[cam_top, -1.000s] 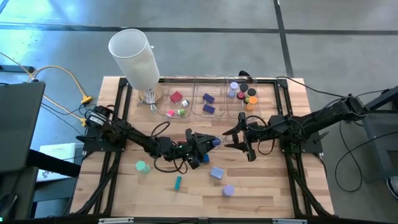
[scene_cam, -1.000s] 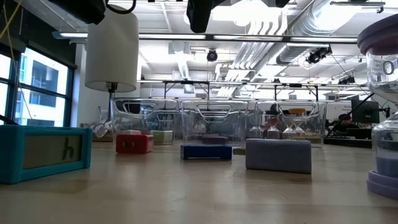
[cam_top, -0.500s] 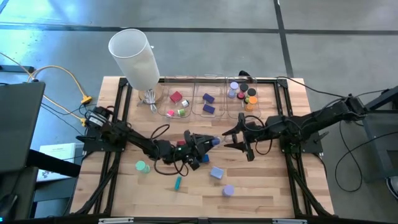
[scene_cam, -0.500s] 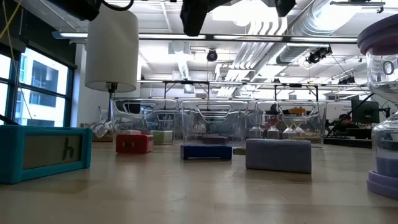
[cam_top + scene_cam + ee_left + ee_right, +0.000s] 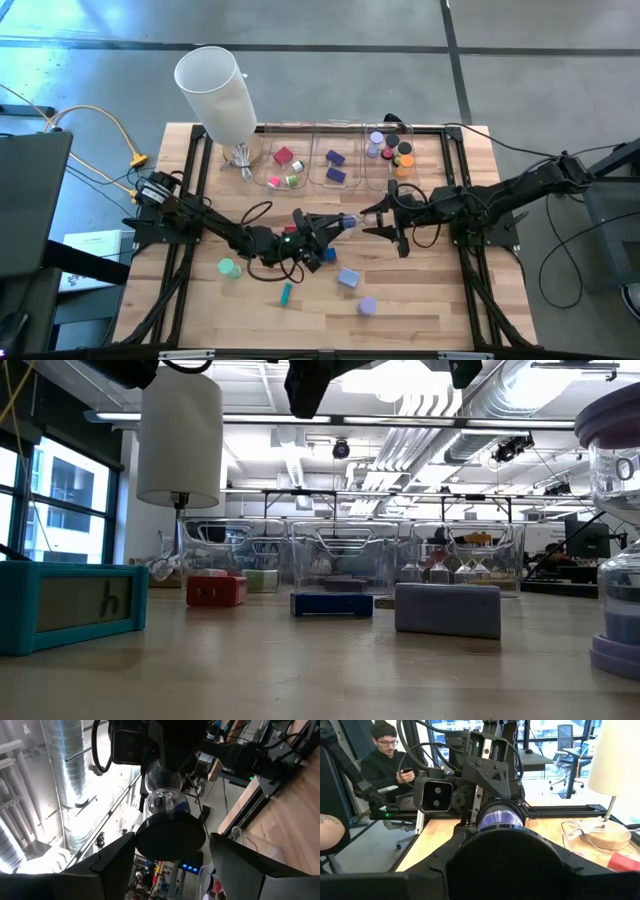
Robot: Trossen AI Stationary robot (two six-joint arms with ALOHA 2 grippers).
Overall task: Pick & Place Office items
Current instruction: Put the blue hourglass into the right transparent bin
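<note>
High view: right claw grips an hourglass mid-table, left claw [image 5: 343, 222] open around its end.

An hourglass hangs above the table's middle. On the boards lie a green roll [image 5: 228, 267] toward the left edge, a teal stick [image 5: 286, 293], a blue-grey block [image 5: 349, 278] and a purple-capped hourglass [image 5: 367, 306] near the front edge; further pieces, hard to count, fill the back-edge bins.

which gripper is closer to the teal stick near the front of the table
Left. The left gripper is up over mid-table, behind and right of the teal stick; the right gripper faces it from farther right.
</note>
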